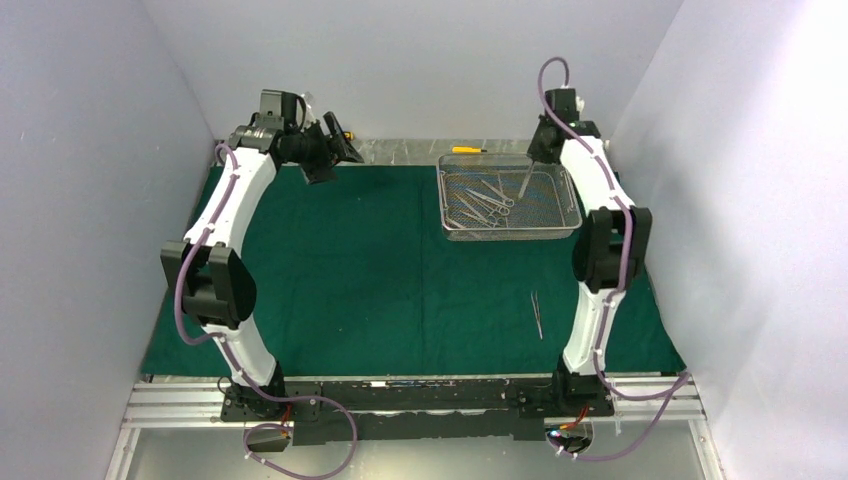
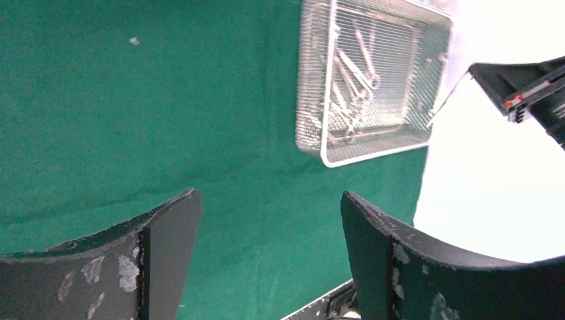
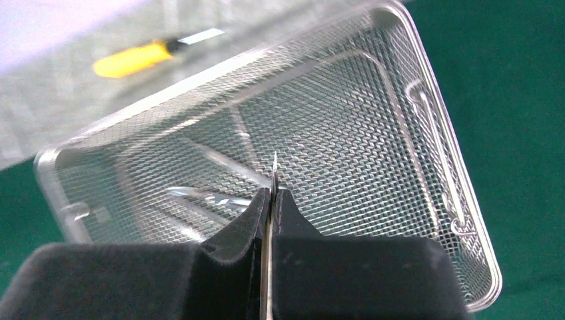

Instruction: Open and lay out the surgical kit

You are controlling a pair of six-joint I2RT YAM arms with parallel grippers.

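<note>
The dark green cloth [image 1: 350, 270] lies spread flat over the table. On its far right stands the silver wire-mesh tray [image 1: 510, 232], with several steel instruments [image 1: 487, 197] lying in it. My right gripper [image 3: 272, 193] hovers above the tray [image 3: 346, 133], shut on a slim steel instrument [image 3: 274, 167] that shows edge-on between the pads and hangs down over the tray [image 1: 524, 183]. One pair of tweezers [image 1: 536, 315] lies on the cloth near the right arm. My left gripper [image 2: 270, 207] is open and empty, raised at the back left [image 1: 325, 155].
A yellow-handled screwdriver [image 3: 133, 59] lies on the bare grey marble-patterned strip behind the tray [image 1: 468, 150]. Grey walls close in the table on three sides. The cloth's near edge meets the arm bases' rail [image 1: 400, 390].
</note>
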